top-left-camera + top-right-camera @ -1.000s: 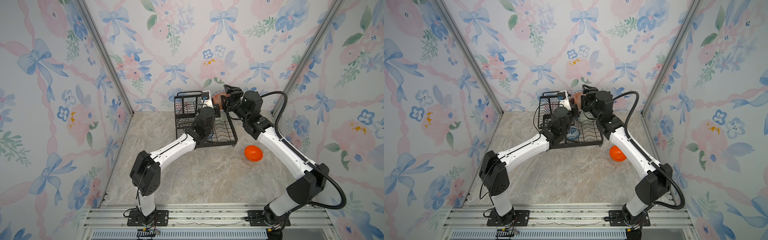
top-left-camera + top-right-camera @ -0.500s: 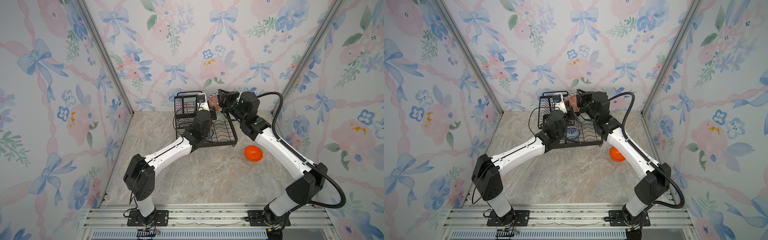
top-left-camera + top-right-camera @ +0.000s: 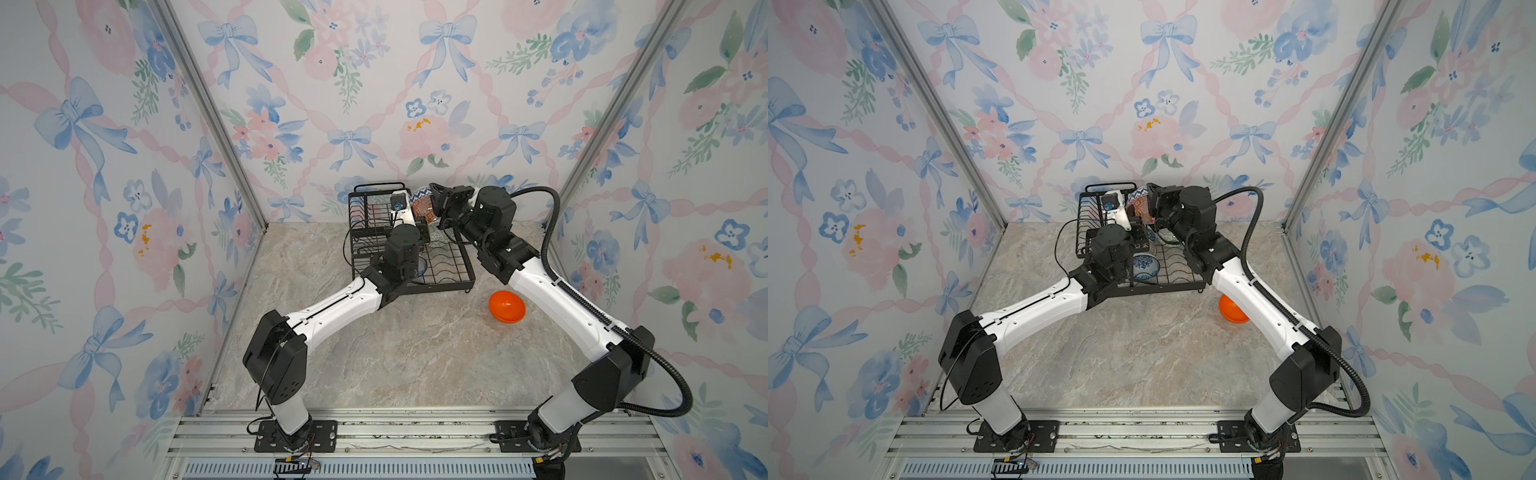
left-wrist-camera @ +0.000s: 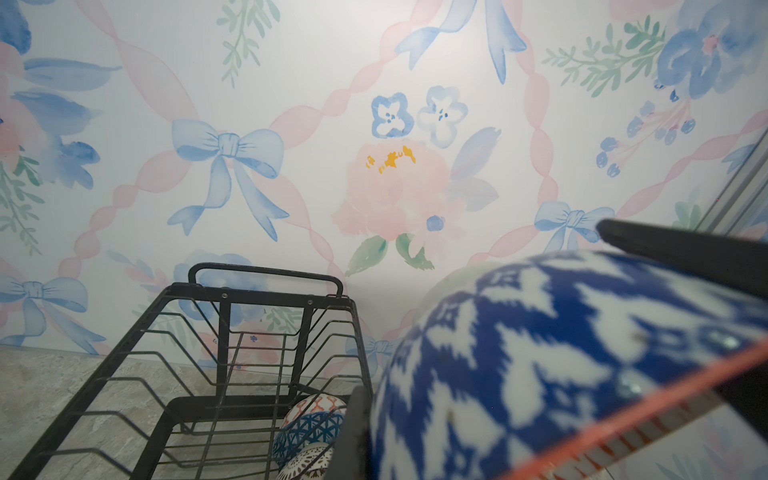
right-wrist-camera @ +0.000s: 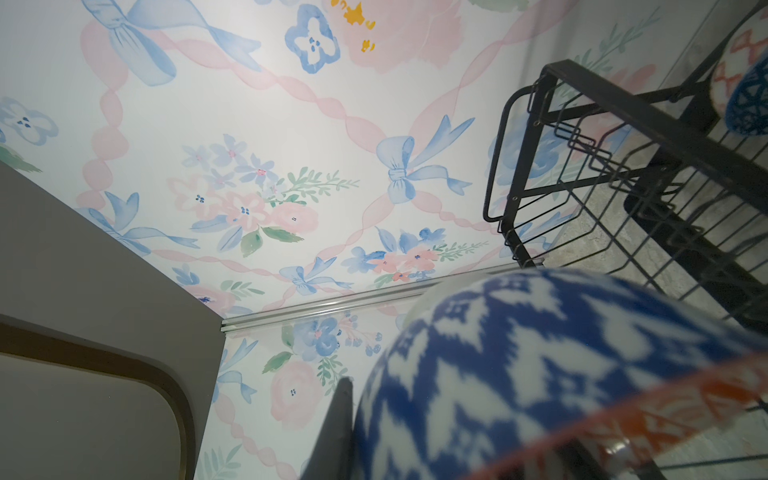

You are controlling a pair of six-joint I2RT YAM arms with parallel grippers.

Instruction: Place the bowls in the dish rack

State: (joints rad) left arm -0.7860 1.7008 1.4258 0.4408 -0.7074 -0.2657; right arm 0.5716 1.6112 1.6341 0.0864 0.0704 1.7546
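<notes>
Both top views: left gripper (image 3: 412, 211) and right gripper (image 3: 436, 199) are each clamped tight on one blue and white bowl (image 3: 420, 202), held up at the back of the dish rack (image 3: 454, 266). An orange bowl (image 3: 506, 306) sits on the table (image 3: 374, 353) nearby.

Left wrist: the bowl is blurry-close, with a finger (image 4: 353, 428) against it. More bowls (image 4: 309, 432) are down in the rack.

Right wrist: same bowl, with a finger (image 5: 336, 424) on its edge and the rack beside it.
</notes>
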